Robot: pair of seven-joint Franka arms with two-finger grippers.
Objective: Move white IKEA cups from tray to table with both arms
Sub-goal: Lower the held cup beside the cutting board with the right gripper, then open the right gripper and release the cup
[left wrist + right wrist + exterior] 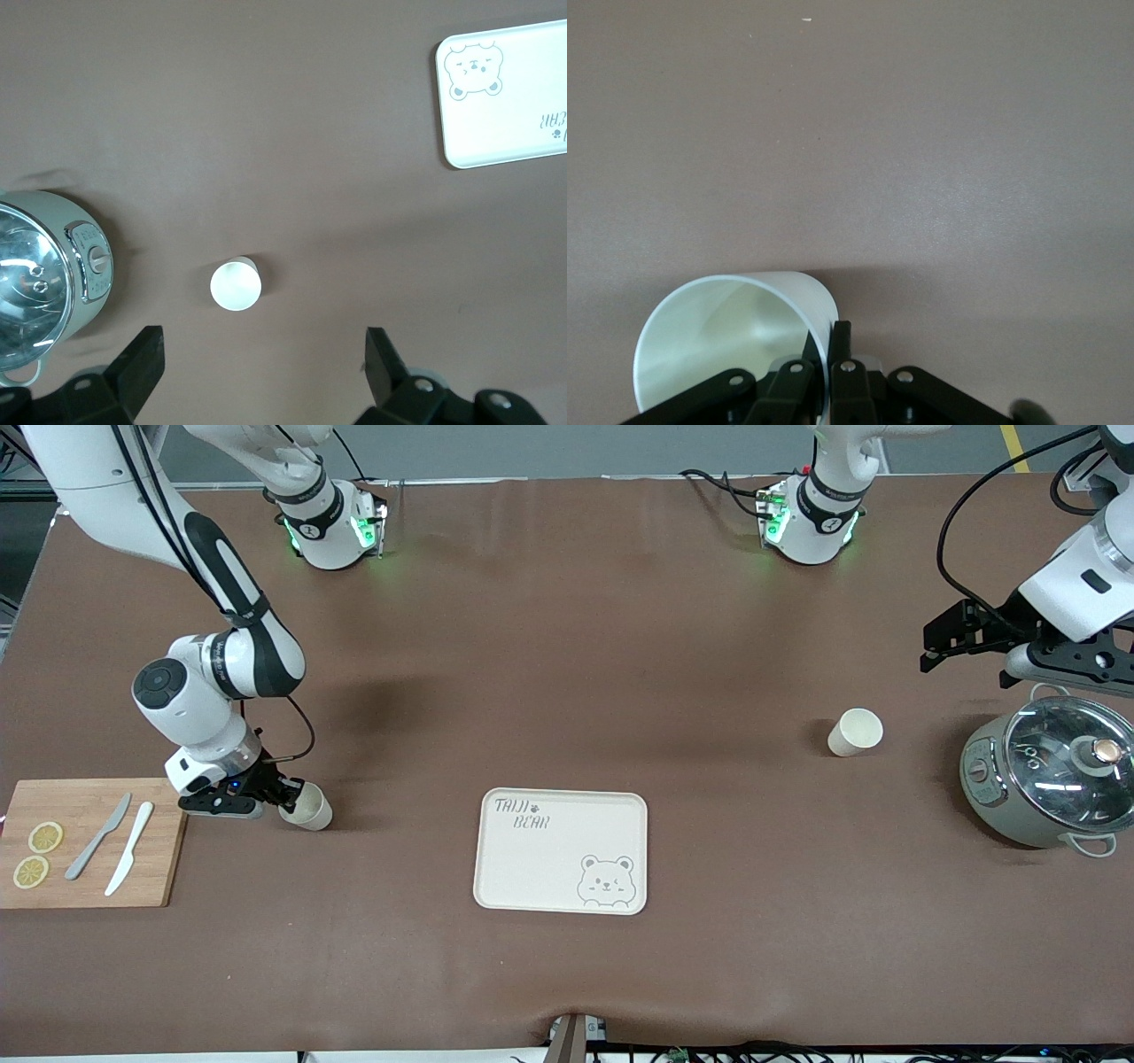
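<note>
Simply two plain cream-white cups (855, 732)

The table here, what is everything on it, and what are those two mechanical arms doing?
Cups: two, cream-white; one standing free beside the pot, one pinched at its rim beside the cutting board.
Tray: one, cream with a bear drawing, mid-table, nearest the front camera.
Pot: one, grey-green with a glass lid, at the left arm's end.
Cutting board: one, wooden, at the right arm's end.
Lemon slices: two, yellow, on the board.
Knives: two, one grey, one white, on the board.
Left gripper: black, open, in the air near the pot.
Right gripper: black, shut on the cup's rim.
</note>
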